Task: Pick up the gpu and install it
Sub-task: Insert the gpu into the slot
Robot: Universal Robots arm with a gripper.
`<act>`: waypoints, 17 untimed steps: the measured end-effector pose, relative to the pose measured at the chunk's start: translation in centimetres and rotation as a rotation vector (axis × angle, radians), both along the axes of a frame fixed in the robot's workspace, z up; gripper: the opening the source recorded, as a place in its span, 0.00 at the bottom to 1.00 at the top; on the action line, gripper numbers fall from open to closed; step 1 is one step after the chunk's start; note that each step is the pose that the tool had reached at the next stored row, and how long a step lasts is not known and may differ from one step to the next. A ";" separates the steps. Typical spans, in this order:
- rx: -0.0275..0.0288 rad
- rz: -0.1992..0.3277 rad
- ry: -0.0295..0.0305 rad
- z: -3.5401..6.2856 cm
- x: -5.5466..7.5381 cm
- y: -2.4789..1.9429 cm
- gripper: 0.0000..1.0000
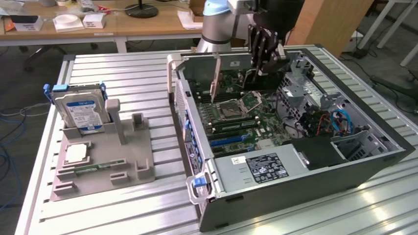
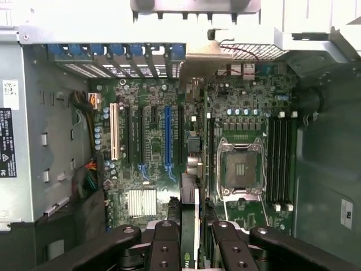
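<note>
1. The gpu (image 1: 230, 73), a thin flat card with a silvery end bracket, stood on edge over the open computer case (image 1: 365, 161), above its green motherboard (image 1: 242, 122).
2. The black gripper (image 1: 265, 58) clamped the card's upper edge between its fingers (image 2: 169, 248).
3. The case lay on a ribbed metal table (image 1: 117, 205); wooden desks stood behind.

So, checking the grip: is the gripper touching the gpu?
Touching. In the wrist view the gripper fingers clamp both faces of the gpu, edge-on above the motherboard.
</note>
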State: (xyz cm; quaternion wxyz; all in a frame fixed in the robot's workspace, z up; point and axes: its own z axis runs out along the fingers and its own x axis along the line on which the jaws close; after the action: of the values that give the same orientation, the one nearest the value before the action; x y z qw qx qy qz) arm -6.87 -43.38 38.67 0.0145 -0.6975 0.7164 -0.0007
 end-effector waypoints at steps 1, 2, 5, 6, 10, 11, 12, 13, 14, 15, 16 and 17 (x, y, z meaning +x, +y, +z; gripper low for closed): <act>-0.0001 0.006 0.0029 -0.15 0.0 -0.05 0.26; 0.0000 0.015 0.0059 -0.31 0.0 -0.08 0.26; -0.0001 0.051 0.0110 -0.72 0.0 -0.12 0.26; -0.0001 0.064 0.0110 -0.80 0.0 -0.13 0.26; -0.0004 0.110 0.0066 -0.97 -0.2 -0.10 0.26; -0.0008 0.110 0.0014 -0.97 -0.5 -0.08 0.26; -0.0009 0.110 0.0011 -0.97 -0.5 -0.08 0.26; -0.0008 0.110 0.0009 -0.97 -0.5 -0.07 0.26; -0.0008 0.110 0.0009 -0.97 -0.5 -0.07 0.26; -0.0008 0.110 0.0008 -0.97 -0.5 -0.07 0.26; -0.0006 0.110 0.0007 -1.02 -0.5 -0.07 0.26; -0.0007 0.109 0.0008 -1.09 -0.5 -0.07 0.26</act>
State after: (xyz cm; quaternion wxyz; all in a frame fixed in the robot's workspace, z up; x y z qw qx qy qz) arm -7.38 -43.46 37.58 0.0140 -0.7356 0.6773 0.0001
